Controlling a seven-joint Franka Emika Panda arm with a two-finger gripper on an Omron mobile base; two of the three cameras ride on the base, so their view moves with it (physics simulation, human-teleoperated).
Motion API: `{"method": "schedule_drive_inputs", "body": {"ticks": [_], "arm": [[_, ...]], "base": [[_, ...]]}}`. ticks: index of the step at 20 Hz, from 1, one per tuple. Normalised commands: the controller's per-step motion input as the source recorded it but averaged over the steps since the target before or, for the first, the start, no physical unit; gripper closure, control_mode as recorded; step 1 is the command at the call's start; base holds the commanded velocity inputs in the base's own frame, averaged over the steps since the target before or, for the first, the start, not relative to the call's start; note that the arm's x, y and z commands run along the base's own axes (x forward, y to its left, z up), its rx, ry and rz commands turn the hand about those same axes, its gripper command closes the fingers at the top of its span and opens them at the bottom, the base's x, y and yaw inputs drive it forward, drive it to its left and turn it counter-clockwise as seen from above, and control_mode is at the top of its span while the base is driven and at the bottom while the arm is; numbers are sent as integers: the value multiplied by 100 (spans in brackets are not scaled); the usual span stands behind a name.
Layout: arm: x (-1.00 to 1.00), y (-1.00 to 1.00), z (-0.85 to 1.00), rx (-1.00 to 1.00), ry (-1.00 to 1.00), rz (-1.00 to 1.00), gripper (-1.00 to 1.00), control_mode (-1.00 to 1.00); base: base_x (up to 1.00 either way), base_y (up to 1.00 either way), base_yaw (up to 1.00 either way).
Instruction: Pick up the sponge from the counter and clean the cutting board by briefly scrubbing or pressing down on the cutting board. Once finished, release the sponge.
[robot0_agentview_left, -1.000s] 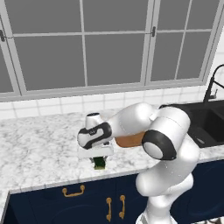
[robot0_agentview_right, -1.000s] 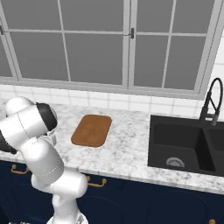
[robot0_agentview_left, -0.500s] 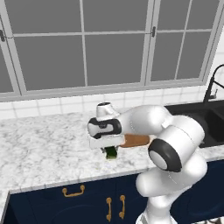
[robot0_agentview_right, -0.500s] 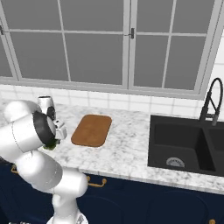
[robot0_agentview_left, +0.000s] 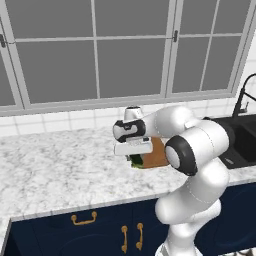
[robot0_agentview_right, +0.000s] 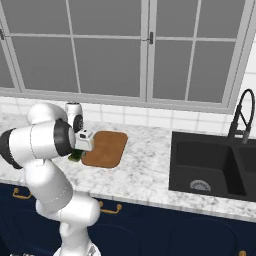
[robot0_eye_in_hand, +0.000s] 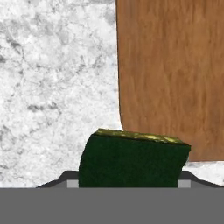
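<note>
gripper (robot0_agentview_left: 134, 159) clamped on sponge (robot0_eye_in_hand: 133, 162), dark green block with yellow-green layer on top edge in hand view, held between the jaws above the counter (robot0_agentview_left: 55, 170). Sponge sits over marble just beside the cutting board (robot0_eye_in_hand: 173, 74) corner, overlapping its near edge in hand view. From right base view sponge (robot0_agentview_right: 76, 155) is at the board's (robot0_agentview_right: 107, 148) left edge, arm links hide part of it. Black sink (robot0_agentview_right: 210, 165) and faucet (robot0_agentview_right: 240, 117) well to the right, apart from board. Board surface bare, window behind
</note>
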Motion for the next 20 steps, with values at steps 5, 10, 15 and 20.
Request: {"method": "schedule_drive_inputs", "body": {"ticks": [5,10,15,20], "arm": [[1,0,-31,0,-1,0,100,-100],[0,-8,-34,0,-3,0,100,-100],[4,-15,-12,0,-8,-1,100,-100],[15,-8,0,0,-12,-2,100,-100]], "base": [[0,0,0],[0,0,0],[0,0,0],[0,0,0]]}}
